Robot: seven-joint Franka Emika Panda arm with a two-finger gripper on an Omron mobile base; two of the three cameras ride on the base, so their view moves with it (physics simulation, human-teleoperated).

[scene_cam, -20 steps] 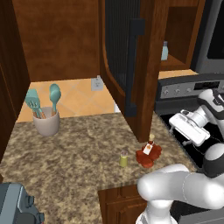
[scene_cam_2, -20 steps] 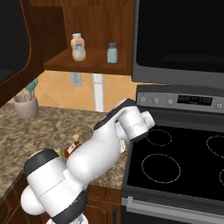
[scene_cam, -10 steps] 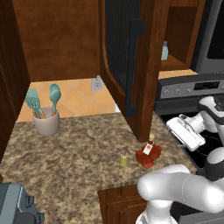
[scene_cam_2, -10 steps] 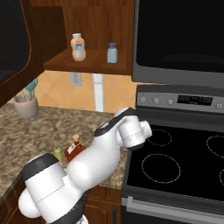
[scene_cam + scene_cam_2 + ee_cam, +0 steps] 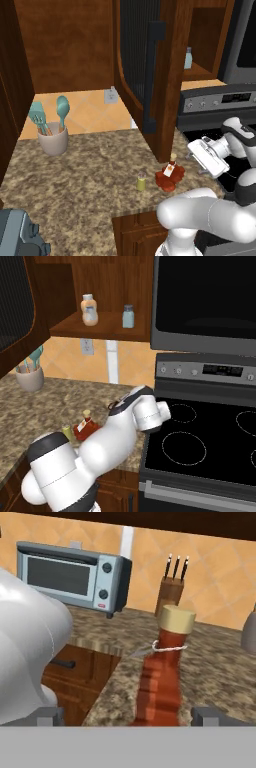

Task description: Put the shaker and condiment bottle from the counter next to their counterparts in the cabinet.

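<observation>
The red condiment bottle stands near the granite counter's front edge, just below the open cabinet door. The tiny yellow-green shaker is a little to its left. My gripper hovers just right of the bottle, turned toward it. In the hand view the bottle rises close up between my wide-apart fingertips, so the gripper is open with nothing held. On the cabinet shelf stands the pale blue bottle.
A peach-coloured bottle also sits on the shelf. A black stove lies right of the counter. A cup of utensils stands at the back left. The hand view shows a toaster oven and a knife block.
My hand has come down and to the left, closer to the red bottle, and the arm's elbow has dropped. The bottle and the shaker have stayed put.
</observation>
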